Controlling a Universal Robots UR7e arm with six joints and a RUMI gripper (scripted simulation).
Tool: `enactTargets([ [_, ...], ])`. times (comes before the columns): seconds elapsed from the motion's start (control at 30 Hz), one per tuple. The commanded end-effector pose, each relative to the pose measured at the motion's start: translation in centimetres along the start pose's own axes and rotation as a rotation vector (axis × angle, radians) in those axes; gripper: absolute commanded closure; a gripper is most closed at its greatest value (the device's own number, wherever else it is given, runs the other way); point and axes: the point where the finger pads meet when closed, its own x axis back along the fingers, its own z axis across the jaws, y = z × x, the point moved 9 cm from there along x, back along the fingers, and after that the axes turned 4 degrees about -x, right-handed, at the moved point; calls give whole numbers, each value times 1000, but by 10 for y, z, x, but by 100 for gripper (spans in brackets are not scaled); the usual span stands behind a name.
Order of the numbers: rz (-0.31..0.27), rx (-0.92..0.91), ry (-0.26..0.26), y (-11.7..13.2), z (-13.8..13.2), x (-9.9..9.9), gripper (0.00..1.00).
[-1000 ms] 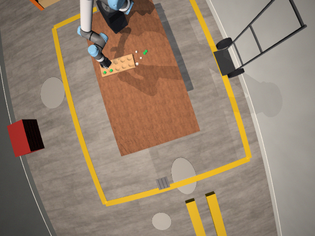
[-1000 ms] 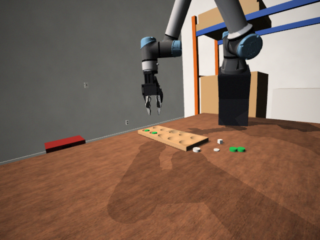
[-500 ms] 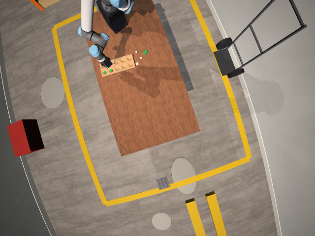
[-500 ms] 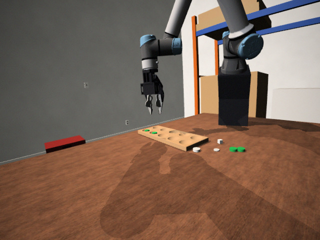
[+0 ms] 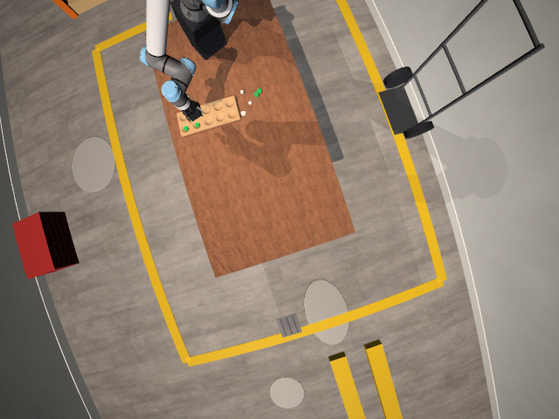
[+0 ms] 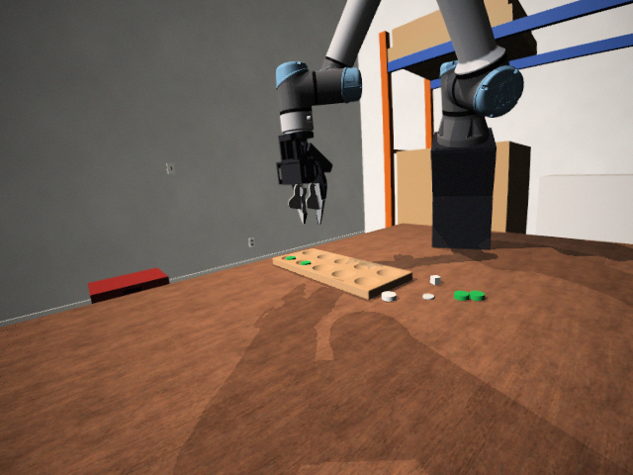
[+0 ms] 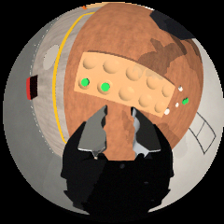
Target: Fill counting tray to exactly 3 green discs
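Note:
The wooden counting tray point(image 5: 234, 118) point(image 6: 357, 289) point(image 7: 92, 60) lies on the brown table. Two green discs point(image 5: 185, 128) point(image 5: 196, 125) point(image 6: 290, 257) point(image 6: 305, 262) point(image 7: 84, 82) point(image 7: 105, 87) lie in neighbouring pockets at its left end; the other pockets are empty. Two more green discs point(image 5: 258, 90) point(image 5: 256, 94) point(image 6: 461, 295) point(image 6: 477, 295) point(image 7: 185, 101) lie touching on the table beyond the tray's right end. My gripper point(image 5: 195, 114) point(image 6: 311, 220) point(image 7: 119, 106) hangs well above the tray's left part, fingers partly apart with nothing between them.
Three small white pieces point(image 5: 243, 113) point(image 5: 249, 102) point(image 5: 242, 91) point(image 6: 388, 296) point(image 6: 428, 296) point(image 6: 434, 279) lie between the tray's right end and the loose green discs. The arm's dark base point(image 6: 462, 194) stands at the table's far end.

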Motion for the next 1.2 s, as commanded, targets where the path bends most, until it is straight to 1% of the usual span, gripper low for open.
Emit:
enactTargets([
  [0.0,19,-142,-2,5,11,6,72],
  [0.07,25,-193,-3,7,15,8,72],
  [0.13,25,-193,-3,7,15,8,72],
  [0.6,65,-539,-16,19,43,22,72],
  [0.7,65,-539,-16,19,43,22,72],
  [0.83,79,-667,-25,23,53,27,72],
  [0.87,79,-667,-25,23,53,27,72],
  [1.13,98,-868,-44,30,70,36,72],
  [1.17,98,-868,-44,30,70,36,72],
])
